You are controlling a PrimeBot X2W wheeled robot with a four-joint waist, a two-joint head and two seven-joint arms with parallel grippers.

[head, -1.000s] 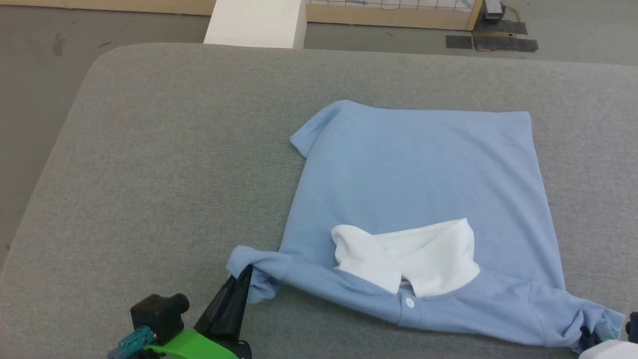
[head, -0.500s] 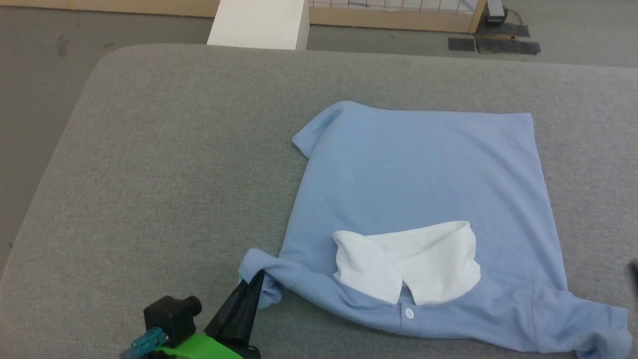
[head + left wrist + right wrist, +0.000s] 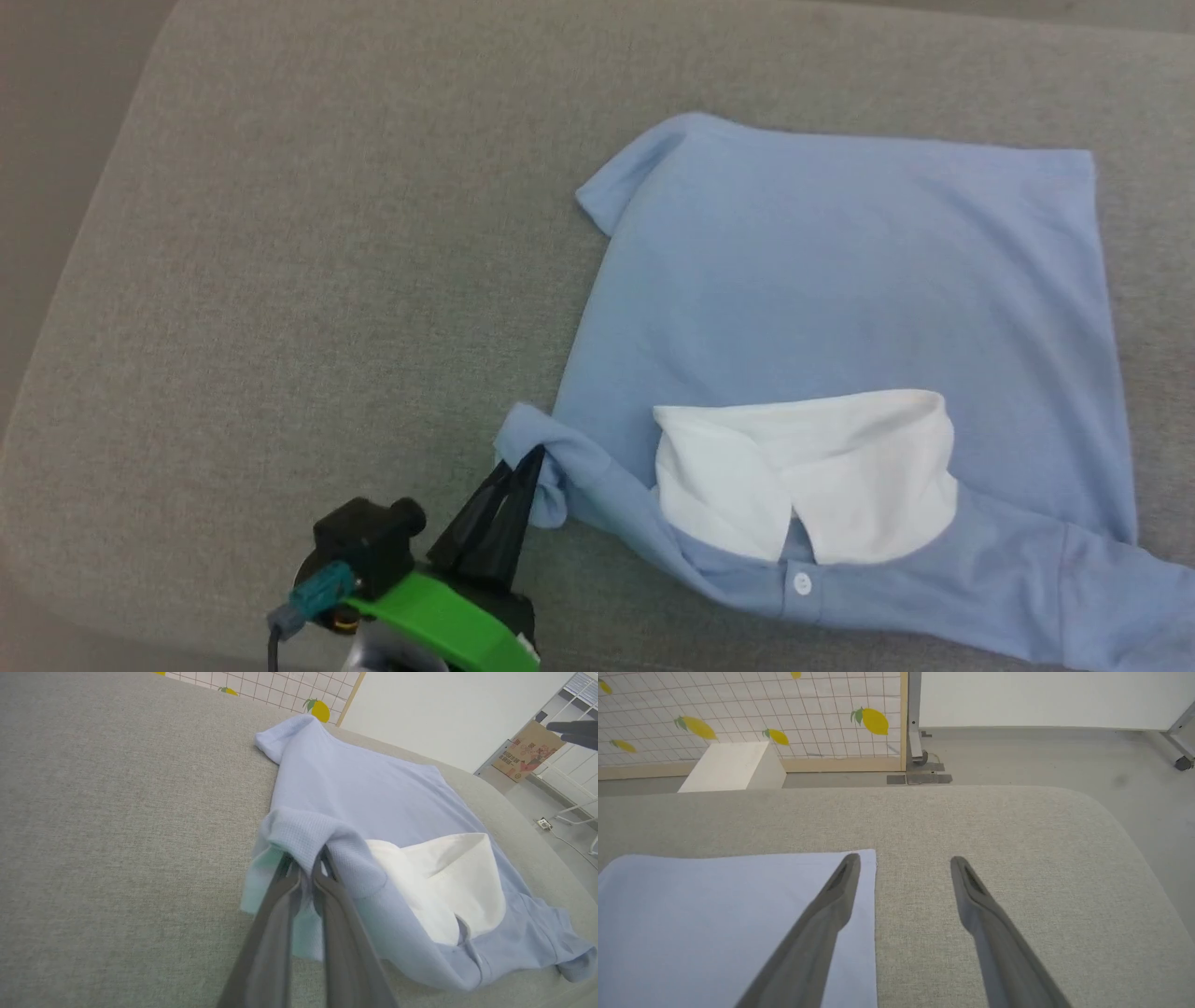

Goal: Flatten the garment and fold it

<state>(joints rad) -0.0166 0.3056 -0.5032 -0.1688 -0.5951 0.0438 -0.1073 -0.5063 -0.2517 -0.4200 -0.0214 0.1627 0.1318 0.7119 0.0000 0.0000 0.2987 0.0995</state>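
Note:
The garment (image 3: 840,280), a light blue polo shirt with a white collar (image 3: 812,471) and a white button, lies folded on the grey padded table (image 3: 308,261). My left gripper (image 3: 534,459) is shut on the bunched sleeve at the garment's near left corner; the left wrist view shows its two fingers pinching that cloth (image 3: 306,858). In the right wrist view my right gripper (image 3: 903,861) stands open above the table, its left finger over the garment's right edge (image 3: 738,914), nothing between its fingers.
The table's rounded left edge (image 3: 65,280) drops to the floor. Beyond the far edge stand a white box (image 3: 733,767) and a lemon-patterned panel (image 3: 784,714) on a wooden frame. Bare grey table lies left of the garment.
My right gripper has let go of the garment's near right sleeve, opened and drawn away. The head camera has tilted down and turned. The left gripper still holds the left sleeve.

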